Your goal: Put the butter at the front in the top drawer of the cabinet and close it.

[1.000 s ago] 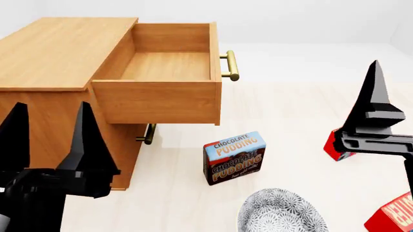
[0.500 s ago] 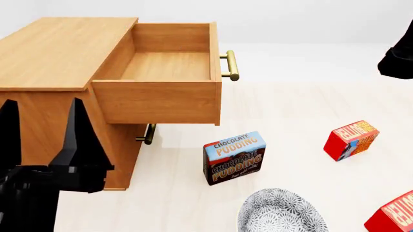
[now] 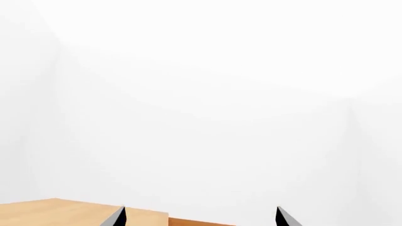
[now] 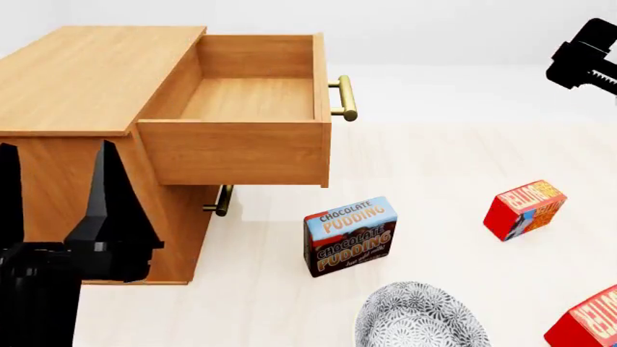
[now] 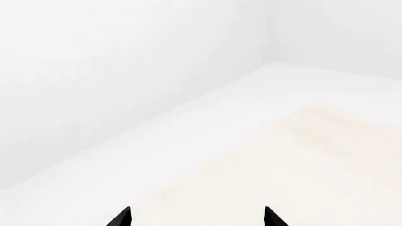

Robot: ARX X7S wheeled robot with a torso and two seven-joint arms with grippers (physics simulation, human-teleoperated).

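Note:
The honey-brown cabinet (image 4: 87,79) stands at the left, and its top drawer (image 4: 241,101) is pulled out, open and empty, with a brass handle (image 4: 345,97). Two red butter boxes lie on the floor: one at mid right (image 4: 524,208), and a nearer one cut off by the bottom right corner (image 4: 590,322). My left gripper (image 4: 56,199) is open and empty, in front of the cabinet's side. Its wrist view shows the fingertips apart (image 3: 199,219) above the cabinet top (image 3: 63,214). My right gripper (image 5: 196,217) is open and empty, raised high at the right, far from both boxes.
A chocolate pudding box (image 4: 349,235) stands upright on the floor below the drawer. A grey patterned bowl (image 4: 415,318) sits near the bottom edge. The lower drawer is shut, and its handle (image 4: 222,200) shows under the open drawer. Part of the right arm (image 4: 586,58) shows at the top right.
My right arm has risen from in front of the mid-right red box to the top right corner, uncovering that box. My left gripper has risen a little and shifted left.

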